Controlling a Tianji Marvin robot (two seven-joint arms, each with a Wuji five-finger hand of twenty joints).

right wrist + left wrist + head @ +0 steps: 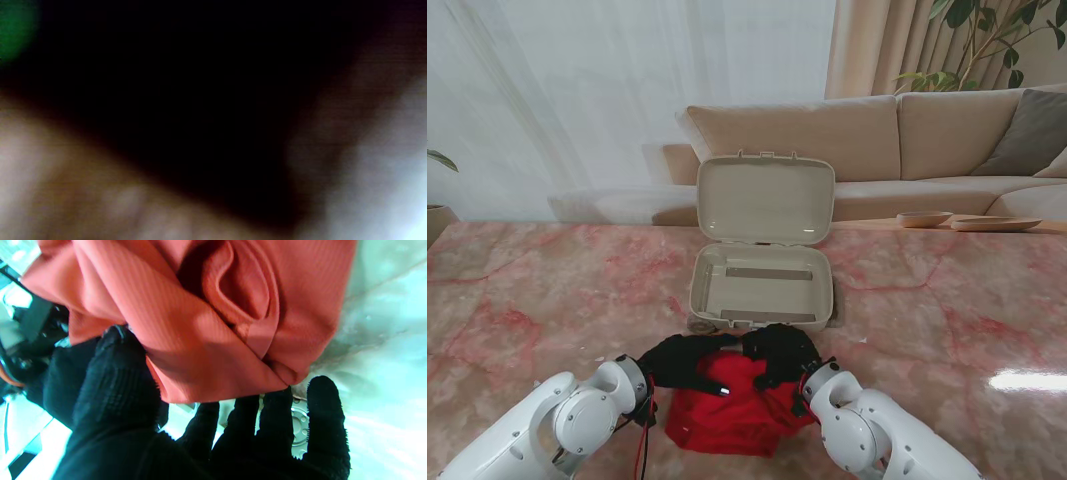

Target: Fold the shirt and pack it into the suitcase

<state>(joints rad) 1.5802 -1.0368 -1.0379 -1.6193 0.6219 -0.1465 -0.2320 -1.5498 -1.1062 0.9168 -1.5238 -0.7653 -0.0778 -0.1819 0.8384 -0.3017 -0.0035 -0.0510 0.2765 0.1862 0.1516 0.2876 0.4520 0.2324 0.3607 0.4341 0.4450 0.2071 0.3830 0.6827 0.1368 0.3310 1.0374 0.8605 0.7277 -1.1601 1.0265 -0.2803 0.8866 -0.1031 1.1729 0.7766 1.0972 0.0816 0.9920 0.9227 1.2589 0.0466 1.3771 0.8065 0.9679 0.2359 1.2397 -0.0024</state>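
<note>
Shirt first: we see it as a red, bunched bundle at the lower centre of the stand's frame, lying on the pink marbled table between our two wrists. Our left hand, in a black glove, lies on the bundle's far left edge; in the left wrist view the thumb presses against a fold of the cloth while the other fingers stretch out along the cloth's edge with gaps between them, so we read it as still open and closing on the shirt, not yet pinching it. Our right hand is curled over the far right edge of the bundle and appears to be grasping cloth, though the right wrist view is dark and blurred and settles nothing.

Directly beyond both hands, at the frame's centre, the beige suitcase lies open on the table, its lid standing upright at the back. The shirt sits just nearer to us than its front rim, outside it. A small round object beside the suitcase's front left corner is too small to identify. Behind the table stand a beige sofa, white curtains at upper left, and a leafy plant at upper right.
</note>
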